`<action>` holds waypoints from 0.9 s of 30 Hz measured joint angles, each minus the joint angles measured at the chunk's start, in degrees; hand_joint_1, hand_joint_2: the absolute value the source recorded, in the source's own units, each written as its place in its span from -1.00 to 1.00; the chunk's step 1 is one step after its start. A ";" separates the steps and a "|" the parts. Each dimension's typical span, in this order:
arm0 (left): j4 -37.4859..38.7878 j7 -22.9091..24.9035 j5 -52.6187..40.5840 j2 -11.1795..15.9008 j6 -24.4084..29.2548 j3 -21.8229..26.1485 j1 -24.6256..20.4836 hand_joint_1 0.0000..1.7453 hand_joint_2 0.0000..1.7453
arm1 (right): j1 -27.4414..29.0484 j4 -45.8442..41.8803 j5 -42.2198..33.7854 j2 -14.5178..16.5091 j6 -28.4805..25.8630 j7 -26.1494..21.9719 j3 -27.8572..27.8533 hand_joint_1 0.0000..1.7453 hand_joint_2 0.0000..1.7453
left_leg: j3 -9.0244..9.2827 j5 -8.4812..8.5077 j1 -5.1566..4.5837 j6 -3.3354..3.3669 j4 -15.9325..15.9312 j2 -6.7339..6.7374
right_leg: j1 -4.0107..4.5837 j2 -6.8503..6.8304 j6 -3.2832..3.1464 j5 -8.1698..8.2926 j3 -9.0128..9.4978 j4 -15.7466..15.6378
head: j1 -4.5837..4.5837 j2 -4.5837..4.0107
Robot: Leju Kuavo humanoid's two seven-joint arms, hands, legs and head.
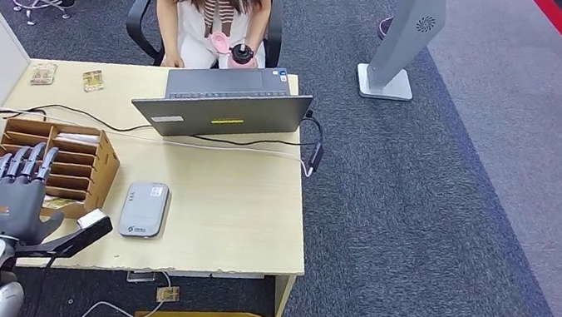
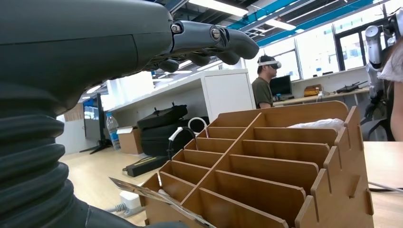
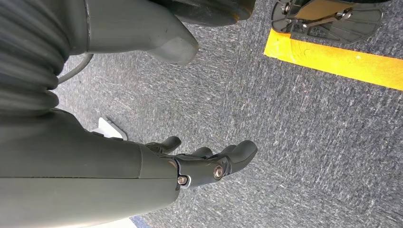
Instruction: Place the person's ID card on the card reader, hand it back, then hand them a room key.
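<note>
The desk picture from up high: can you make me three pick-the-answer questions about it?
1. Where is the grey card reader?
A) beside the wooden rack
B) on the laptop
C) on the floor

2. What colour is the laptop?
A) red
B) grey
C) yellow

3. What is the left hand doing?
A) holding a cup
B) holding nothing, fingers apart
C) pressing the laptop

Answers: 1 A, it lies on the desk next to the wooden rack. 2 B, its lid is grey. 3 B, the fingers are spread over the rack, nothing in them.
</note>
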 joint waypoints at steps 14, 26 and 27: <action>2.53 2.84 -0.18 0.08 -1.05 1.20 -1.13 -1.00 1.00 | -0.02 0.00 0.61 0.00 0.02 0.25 -0.02 -1.00 1.00 | 0.00 0.00 0.00 0.00 0.00 -0.01 | 0.00 0.00 0.00 0.00 0.00 0.00 | 0.00 0.00; 5.11 3.00 0.01 0.09 -1.01 2.48 -1.34 -1.00 1.00 | -0.01 0.00 1.02 0.00 0.02 0.60 -0.02 -1.00 1.00 | 0.00 0.00 0.00 0.00 0.00 0.00 | 0.00 0.00 0.00 0.00 0.00 0.00 | 0.00 0.00; 5.32 2.87 0.01 0.08 -0.98 2.53 -1.35 -1.00 1.00 | -0.01 0.00 1.07 0.00 0.02 0.61 -0.02 -1.00 1.00 | 0.00 0.00 0.00 0.00 0.00 0.00 | 0.00 0.00 0.00 0.00 0.00 0.00 | 0.00 0.00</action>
